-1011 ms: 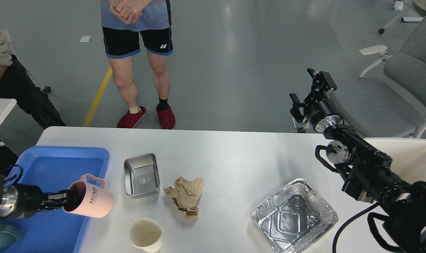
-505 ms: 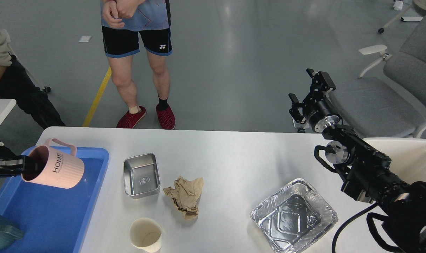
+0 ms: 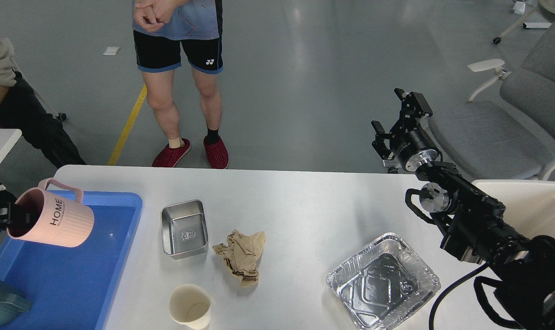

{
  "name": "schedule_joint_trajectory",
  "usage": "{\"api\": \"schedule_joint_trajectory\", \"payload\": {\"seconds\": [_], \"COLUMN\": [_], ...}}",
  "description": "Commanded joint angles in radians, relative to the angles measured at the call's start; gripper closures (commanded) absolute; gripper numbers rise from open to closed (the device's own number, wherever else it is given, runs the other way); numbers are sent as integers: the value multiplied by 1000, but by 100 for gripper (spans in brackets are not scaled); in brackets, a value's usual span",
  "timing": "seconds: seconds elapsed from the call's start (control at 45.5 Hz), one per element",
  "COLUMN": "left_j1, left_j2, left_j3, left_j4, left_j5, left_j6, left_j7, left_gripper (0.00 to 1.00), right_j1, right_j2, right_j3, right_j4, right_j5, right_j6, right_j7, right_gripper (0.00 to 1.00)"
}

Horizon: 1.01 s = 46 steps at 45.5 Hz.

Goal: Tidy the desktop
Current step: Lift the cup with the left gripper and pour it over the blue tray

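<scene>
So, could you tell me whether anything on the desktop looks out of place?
Yes: a crumpled brown paper lies loose mid-desktop, looking like rubbish. The pink mug hangs tipped sideways in the left tool over the blue tray.

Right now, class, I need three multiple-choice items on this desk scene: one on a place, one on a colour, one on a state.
1. Where does the crumpled brown paper lie?
A. in the blue tray
B. on the desktop, right of the steel tin
C. in the foil tray

2. What colour is the HOME mug?
A. pink
B. green
C. black

3. How is the mug held?
A. upright on the desktop
B. upside down on the floor
C. tilted, above the blue tray

Answers: 1 B, it rests on bare white tabletop; 2 A, its ribbed wall is pink; 3 C, the left gripper grips its rim, mouth sideways.
</scene>
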Motion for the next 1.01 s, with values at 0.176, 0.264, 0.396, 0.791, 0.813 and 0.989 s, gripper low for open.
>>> {"api": "schedule_joint_trajectory", "payload": {"seconds": [0.176, 0.264, 0.396, 0.791, 0.813, 0.989], "left_j1": [141, 184, 236, 403, 406, 437], "left_j2": [17, 19, 4, -135, -141, -194], "left_j3": [6, 4, 4, 6, 6, 6], "left_j4": [0, 2, 10, 166, 172, 232], "left_j5": [80, 82, 85, 88, 88, 88], "left_j6": [43, 86, 151, 266, 267, 297], "left_j7": [-11, -9, 0, 2, 3, 3], "left_gripper": [99, 99, 99, 98, 98, 98], "right_j1": [-1, -1, -1, -1, -1, -4], "right_j2": [0, 0, 1, -2, -2, 0], "right_j3": [0, 0, 0, 0, 0, 0], "right_j4": [-1, -1, 0, -1, -1, -1], "right_j5": [1, 1, 1, 1, 1, 1], "right_j6": [0, 0, 0, 0, 0, 0], "right_j7": [0, 0, 0, 0, 0, 0], "right_gripper": [0, 0, 0, 0, 0, 0]}}
